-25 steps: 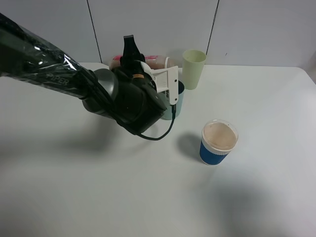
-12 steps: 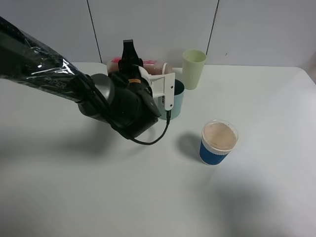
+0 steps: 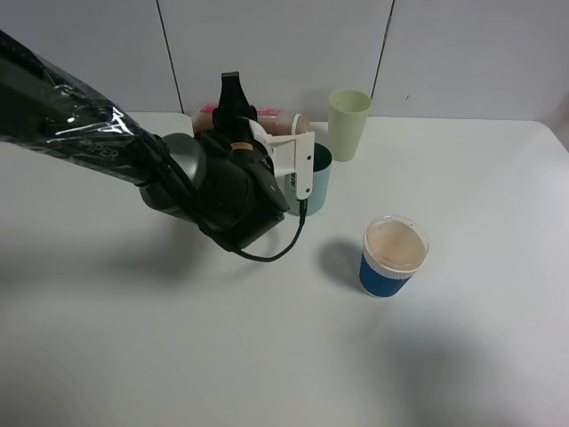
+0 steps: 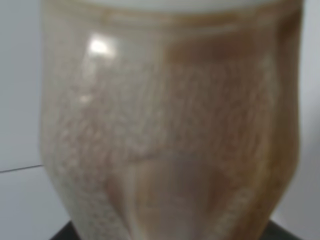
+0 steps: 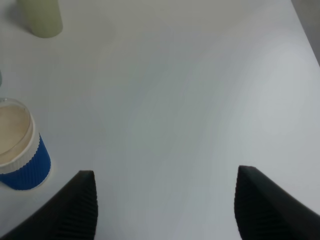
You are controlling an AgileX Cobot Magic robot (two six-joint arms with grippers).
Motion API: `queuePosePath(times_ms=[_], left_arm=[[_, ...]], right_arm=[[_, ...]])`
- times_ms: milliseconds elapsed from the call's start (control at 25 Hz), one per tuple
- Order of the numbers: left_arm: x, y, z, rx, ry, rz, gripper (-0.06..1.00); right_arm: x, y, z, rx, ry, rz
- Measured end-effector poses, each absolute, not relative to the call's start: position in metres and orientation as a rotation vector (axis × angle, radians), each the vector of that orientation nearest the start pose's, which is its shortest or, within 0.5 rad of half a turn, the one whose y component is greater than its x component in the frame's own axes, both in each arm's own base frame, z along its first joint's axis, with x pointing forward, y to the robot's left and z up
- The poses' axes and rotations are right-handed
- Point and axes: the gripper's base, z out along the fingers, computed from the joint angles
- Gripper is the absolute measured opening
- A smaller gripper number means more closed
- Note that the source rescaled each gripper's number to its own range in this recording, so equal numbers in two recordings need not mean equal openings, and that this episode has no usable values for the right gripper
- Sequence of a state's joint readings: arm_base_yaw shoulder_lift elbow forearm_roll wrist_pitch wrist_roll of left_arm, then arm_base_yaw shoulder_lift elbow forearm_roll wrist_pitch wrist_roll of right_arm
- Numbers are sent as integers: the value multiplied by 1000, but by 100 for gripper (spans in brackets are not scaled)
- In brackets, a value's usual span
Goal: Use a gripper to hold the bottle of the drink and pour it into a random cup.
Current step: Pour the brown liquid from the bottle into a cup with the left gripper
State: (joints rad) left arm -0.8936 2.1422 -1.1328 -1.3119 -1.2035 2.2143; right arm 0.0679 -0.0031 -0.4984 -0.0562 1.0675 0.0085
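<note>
My left gripper (image 3: 236,114) is shut on the bottle of the drink (image 3: 274,124). It holds the bottle tipped on its side above the table, with the neck pointing right, just over the far rim of the teal cup (image 3: 319,181). A black finger (image 3: 232,89) sticks up over the bottle's red-and-white label end. The wrist and white bracket hide the cup's left side. The left wrist view is filled by the translucent bottle (image 4: 170,125), with brownish drink inside. My right gripper (image 5: 167,210) is open over bare table, with nothing between its fingers.
A pale yellow-green tumbler (image 3: 348,123) stands behind and to the right of the teal cup; it also shows in the right wrist view (image 5: 42,17). A blue-sleeved cup with a clear lid (image 3: 394,256) (image 5: 19,150) stands nearer the front. The white table's far edge meets the wall.
Over the last second the left wrist and the bottle shifted slightly left, uncovering more of the teal cup. In the last half second almost nothing has moved.
</note>
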Motion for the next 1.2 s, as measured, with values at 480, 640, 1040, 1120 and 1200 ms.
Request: queuePosePath(times_ms=[480,640,1040,1120,1200], left_arm=[[309,-254,141,1196,1487,1327,0],[309,-254,141,1212,1477,1338,0],[313,-254,143,1231,1437,1356,0],[315,-252,143,1230,1442,1362,0],[315,-251,143,1229,1442,1362,0]], right_arm=[[-5,-5,276,-58,2048,-20],[-5,-5,276,-58,2048,-20],[-5,-5,276,-58,2048,-20],[-5,-5,276,-58,2048,-20],[-5,-5,276,-58,2048,-20]])
